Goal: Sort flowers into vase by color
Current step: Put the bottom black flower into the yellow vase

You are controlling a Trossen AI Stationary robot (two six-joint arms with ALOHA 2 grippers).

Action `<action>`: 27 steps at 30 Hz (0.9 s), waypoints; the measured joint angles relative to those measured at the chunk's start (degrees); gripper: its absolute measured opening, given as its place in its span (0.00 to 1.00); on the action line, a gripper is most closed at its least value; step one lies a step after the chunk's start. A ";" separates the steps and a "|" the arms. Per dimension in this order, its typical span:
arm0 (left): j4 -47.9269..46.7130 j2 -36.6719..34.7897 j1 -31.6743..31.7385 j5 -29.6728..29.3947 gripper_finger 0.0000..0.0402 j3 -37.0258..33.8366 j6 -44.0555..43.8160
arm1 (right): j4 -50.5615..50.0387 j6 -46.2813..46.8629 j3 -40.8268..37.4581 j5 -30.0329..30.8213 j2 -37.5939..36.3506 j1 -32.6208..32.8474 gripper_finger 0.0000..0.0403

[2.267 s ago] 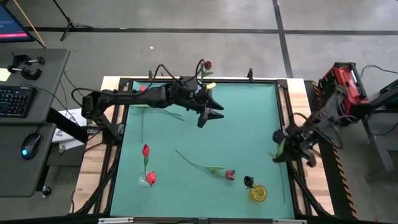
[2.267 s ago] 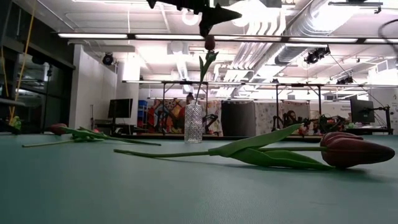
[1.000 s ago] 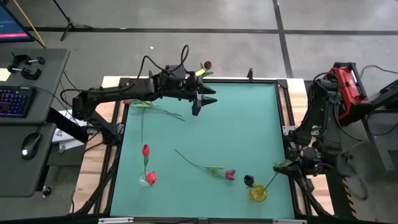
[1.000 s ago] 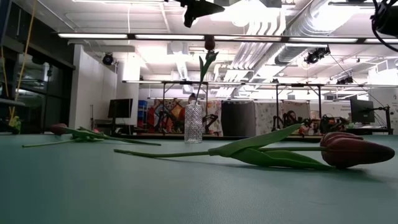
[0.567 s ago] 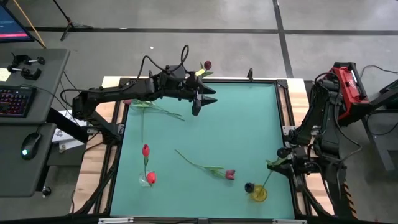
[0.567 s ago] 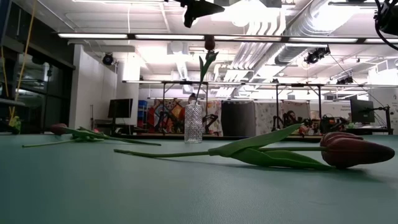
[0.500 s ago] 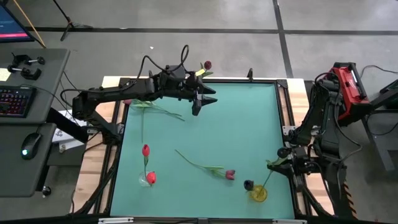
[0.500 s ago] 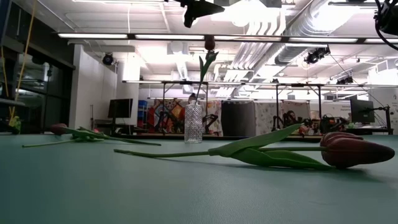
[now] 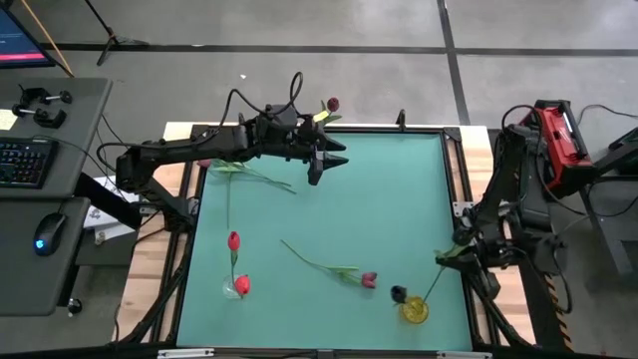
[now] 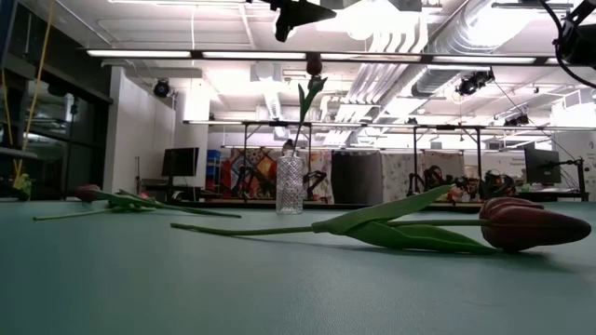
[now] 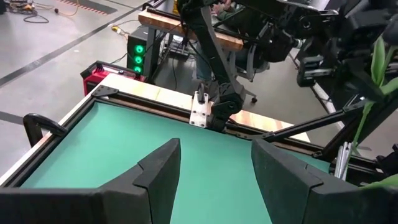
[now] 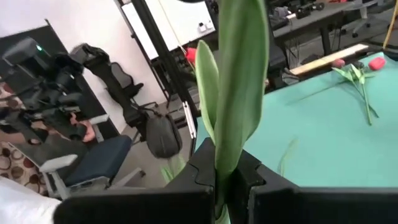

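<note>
Right wrist view: right gripper (image 12: 225, 180) jaws clamped on green flower stem (image 12: 239, 93); dark head (image 9: 398, 293) over yellow vase (image 9: 414, 310), near mat edge. Left gripper (image 9: 329, 168) jaws half open, empty, above far mat (image 9: 389, 199). Maroon flower (image 9: 368, 280) lies mid-mat.

Bright overhead glare, soft shadows.
</note>
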 joint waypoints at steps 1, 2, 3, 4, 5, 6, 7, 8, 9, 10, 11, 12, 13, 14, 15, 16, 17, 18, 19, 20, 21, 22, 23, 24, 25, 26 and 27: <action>-0.02 0.00 0.00 0.02 0.46 0.00 0.00 | -1.12 1.60 -0.03 -0.01 0.39 -0.02 0.00; 0.00 0.00 0.00 0.00 0.46 0.00 0.00 | -2.33 3.36 -0.04 -0.02 0.87 -0.05 0.00; -0.02 0.01 0.00 0.02 0.46 0.00 0.01 | -3.56 5.21 -0.06 -0.01 1.44 -0.07 0.00; 0.00 0.02 0.00 0.02 0.46 0.00 0.00 | -4.80 6.93 -0.08 0.01 2.02 -0.11 0.00; -0.02 0.02 0.00 0.02 0.46 0.00 0.02 | -5.67 8.88 -0.08 0.03 2.65 -0.11 0.00; 0.00 0.02 0.00 0.02 0.46 0.00 0.01 | -6.51 10.48 -0.08 0.04 3.23 -0.11 0.00; 0.00 0.02 0.00 0.02 0.46 0.00 0.00 | -7.11 12.03 -0.08 0.19 3.81 -0.11 0.00; 0.00 0.02 0.00 0.02 0.46 0.00 0.00 | -7.45 13.24 -0.08 0.58 4.37 -0.13 0.00; 0.00 0.02 0.00 0.02 0.46 0.00 0.02 | -7.64 14.07 -0.10 1.04 4.87 -0.15 0.00; 0.00 0.02 0.01 0.02 0.46 0.00 0.02 | -7.62 14.55 -0.10 1.52 5.29 -0.15 0.00; 0.00 0.02 0.02 0.01 0.46 0.00 0.02 | -7.48 14.70 -0.10 1.73 5.56 -0.15 0.00; 0.00 0.04 0.02 0.02 0.46 0.00 0.02 | -7.26 14.72 -0.10 2.00 5.75 -0.15 0.00; 0.00 0.04 0.02 0.02 0.46 0.00 0.01 | -7.14 14.79 -0.10 2.16 5.93 -0.17 0.00; 0.00 0.04 0.02 0.02 0.46 0.00 0.02 | -7.05 14.89 -0.10 2.52 6.06 -0.28 0.00; 0.00 0.04 0.02 0.02 0.46 0.00 0.02 | -6.82 14.89 -0.10 2.52 6.26 -0.46 0.00; 0.00 0.04 0.02 0.01 0.46 0.00 0.02 | -6.68 14.88 -0.10 2.41 6.44 -0.66 0.00; 0.00 0.04 0.02 0.02 0.46 0.00 0.02 | -6.74 14.89 -0.10 1.91 6.65 -0.82 0.00; 0.00 0.04 0.02 0.00 0.46 0.00 0.02 | -6.73 14.97 -0.10 1.41 6.89 -0.97 0.00; 0.00 0.04 0.02 0.02 0.46 0.00 0.02 | -6.81 15.42 -0.10 0.94 7.18 -1.14 0.00; 0.00 0.04 0.02 0.00 0.46 0.00 0.02 | -7.00 16.22 -0.10 0.10 7.46 -1.32 0.00; 0.00 0.04 0.02 0.00 0.46 0.00 0.02 | -7.21 17.04 -0.10 -0.97 7.63 -1.52 0.00; 0.00 0.04 0.02 0.02 0.46 0.00 0.02 | -7.22 18.03 -0.12 -2.72 7.75 -1.57 0.00; 0.00 0.04 0.02 0.02 0.46 0.00 0.02 | -7.20 19.16 -0.12 -4.88 7.79 -1.57 0.00; 0.00 0.04 0.02 0.02 0.46 0.00 0.02 | -7.16 20.28 -0.12 -7.19 7.79 -1.57 0.00; 0.00 0.04 0.02 0.02 0.46 0.00 0.02 | -7.19 21.31 -0.12 -9.36 7.79 -1.57 0.00; 0.00 0.04 0.02 0.01 0.46 0.00 0.02 | -7.17 22.24 -0.12 -11.02 7.79 -1.57 0.00; 0.00 0.04 0.02 0.02 0.46 0.00 0.02 | -7.16 23.10 -0.12 -12.30 7.79 -1.57 0.00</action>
